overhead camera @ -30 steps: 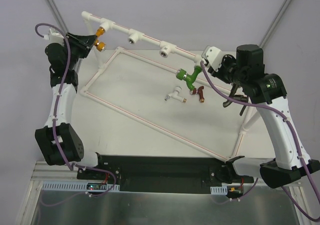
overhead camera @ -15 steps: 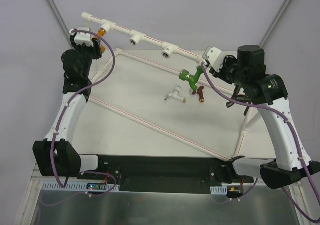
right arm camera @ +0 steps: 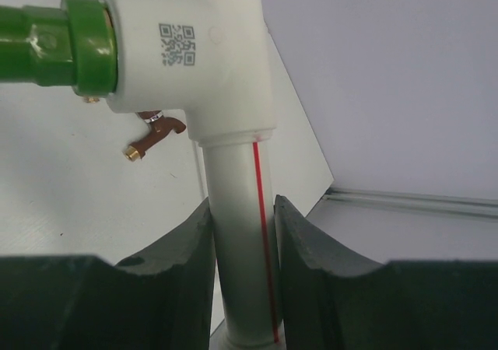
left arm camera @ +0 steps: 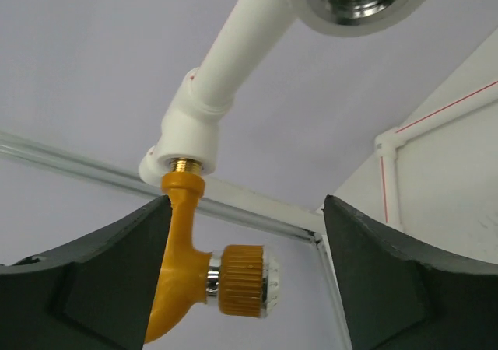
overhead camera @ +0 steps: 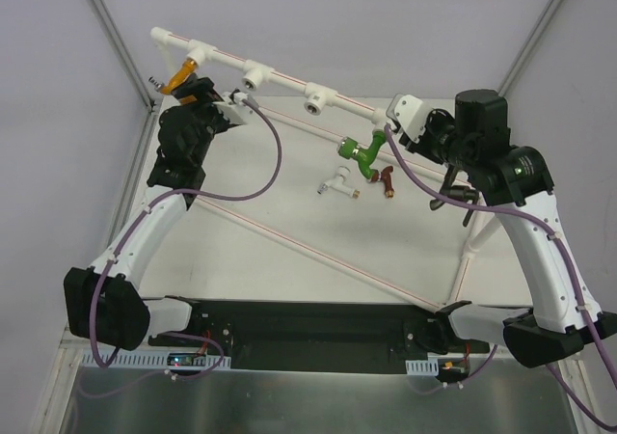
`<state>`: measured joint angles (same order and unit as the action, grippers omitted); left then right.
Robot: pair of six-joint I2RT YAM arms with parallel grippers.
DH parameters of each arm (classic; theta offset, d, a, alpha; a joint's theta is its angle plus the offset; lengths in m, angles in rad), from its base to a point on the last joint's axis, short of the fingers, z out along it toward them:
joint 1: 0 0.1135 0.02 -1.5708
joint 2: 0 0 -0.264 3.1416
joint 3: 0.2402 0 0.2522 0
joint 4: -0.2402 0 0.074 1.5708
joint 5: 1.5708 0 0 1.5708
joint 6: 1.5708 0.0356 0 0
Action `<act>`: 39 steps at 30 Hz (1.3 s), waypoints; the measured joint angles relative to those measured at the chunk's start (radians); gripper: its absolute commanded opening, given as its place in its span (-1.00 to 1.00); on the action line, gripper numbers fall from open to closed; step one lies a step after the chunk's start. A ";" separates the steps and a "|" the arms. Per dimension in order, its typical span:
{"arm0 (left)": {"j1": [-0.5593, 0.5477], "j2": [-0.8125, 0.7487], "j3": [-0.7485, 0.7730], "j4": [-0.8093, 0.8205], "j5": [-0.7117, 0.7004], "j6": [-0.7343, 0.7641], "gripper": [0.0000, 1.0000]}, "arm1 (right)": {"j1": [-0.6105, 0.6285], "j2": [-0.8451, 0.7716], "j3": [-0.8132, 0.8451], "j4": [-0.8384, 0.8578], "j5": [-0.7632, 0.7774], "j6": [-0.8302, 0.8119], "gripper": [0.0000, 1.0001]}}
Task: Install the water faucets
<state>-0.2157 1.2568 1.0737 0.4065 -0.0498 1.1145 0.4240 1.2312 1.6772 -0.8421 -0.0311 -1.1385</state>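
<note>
An orange-gold water faucet [overhead camera: 177, 76] sits screwed into the leftmost tee socket [left arm camera: 189, 129] of the white pipe frame [overhead camera: 281, 68]. My left gripper [left arm camera: 246, 266] is open around it, and the left finger [left arm camera: 93, 284] lies close beside the faucet's body [left arm camera: 180, 276]. A green faucet [overhead camera: 364, 152] hangs from the rightmost tee [right arm camera: 187, 54]. My right gripper [right arm camera: 243, 241] is shut on the white pipe [right arm camera: 233, 210] just below that tee. A white faucet [overhead camera: 337, 181] and a dark red faucet [overhead camera: 387, 178] lie loose on the table.
Two tee sockets [overhead camera: 255, 72] [overhead camera: 318, 96] with metal threads stand between the orange and green faucets. A lower white pipe rectangle [overhead camera: 289, 246] lies on the table. Metal posts rise at the back corners.
My left gripper has opened off the orange faucet while its wrist swung right and turned. The faucet stays in its socket. The right arm holds still.
</note>
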 measured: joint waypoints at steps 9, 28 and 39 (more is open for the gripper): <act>0.089 -0.069 0.023 -0.084 0.121 -0.409 0.86 | 0.006 0.000 0.000 0.000 -0.010 0.000 -0.96; 0.567 -0.106 0.137 -0.167 0.444 -1.669 0.91 | 0.006 -0.001 -0.001 0.001 -0.010 0.000 -0.97; 0.584 0.132 0.132 -0.032 0.748 -1.804 0.57 | 0.006 -0.002 -0.005 0.006 -0.010 0.000 -0.97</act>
<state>0.3683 1.3888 1.2057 0.3740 0.6983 -0.6895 0.4297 1.2293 1.6718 -0.8364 -0.0414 -1.1389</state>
